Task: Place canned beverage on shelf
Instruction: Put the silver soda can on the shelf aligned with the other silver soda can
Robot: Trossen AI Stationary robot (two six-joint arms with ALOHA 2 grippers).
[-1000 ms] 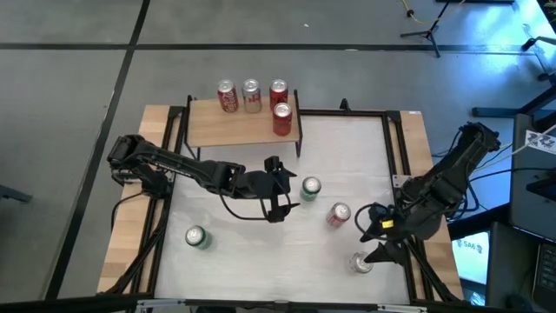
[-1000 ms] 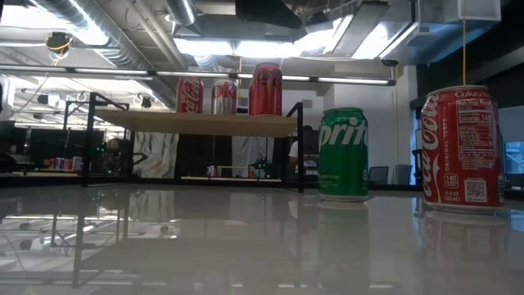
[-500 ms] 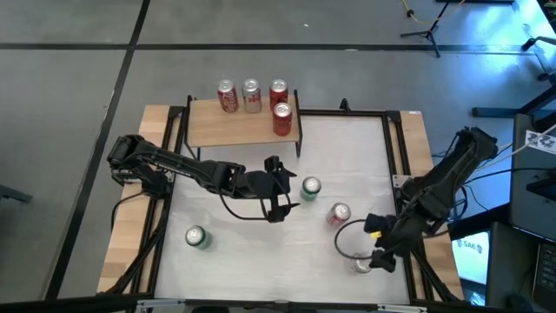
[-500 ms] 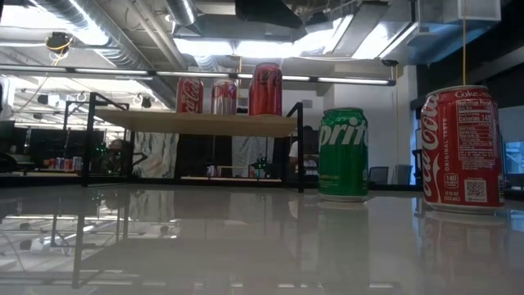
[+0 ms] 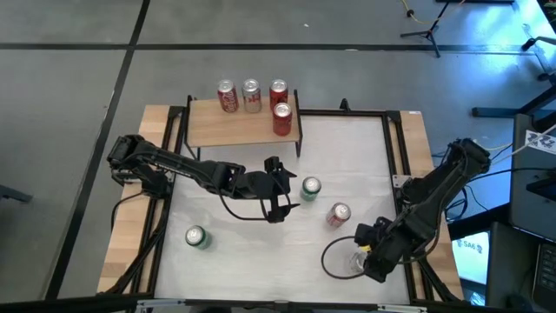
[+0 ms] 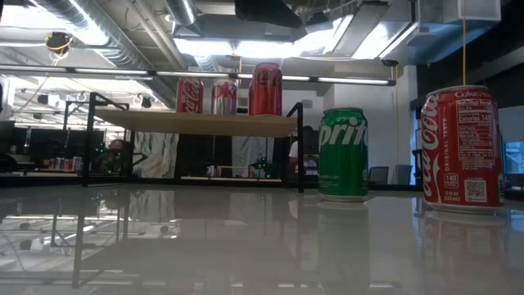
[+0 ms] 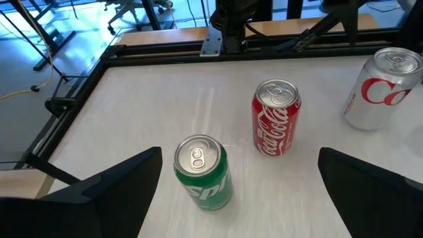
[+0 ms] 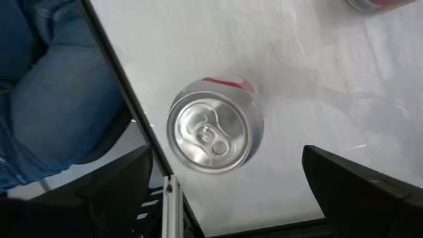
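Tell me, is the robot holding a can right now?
No. Both grippers are open and empty: the right gripper hangs above a silver can, and the left gripper faces a green can.

Two dark jointed arms, looping black cables.

A small light-wood shelf (image 5: 243,124) on thin black legs carries four upright cans, three at its far edge and one nearer the front; on the white table (image 5: 261,252) stand a green can (image 5: 310,188), red can (image 5: 338,215), silver can (image 8: 215,134) and another green can (image 5: 195,236)
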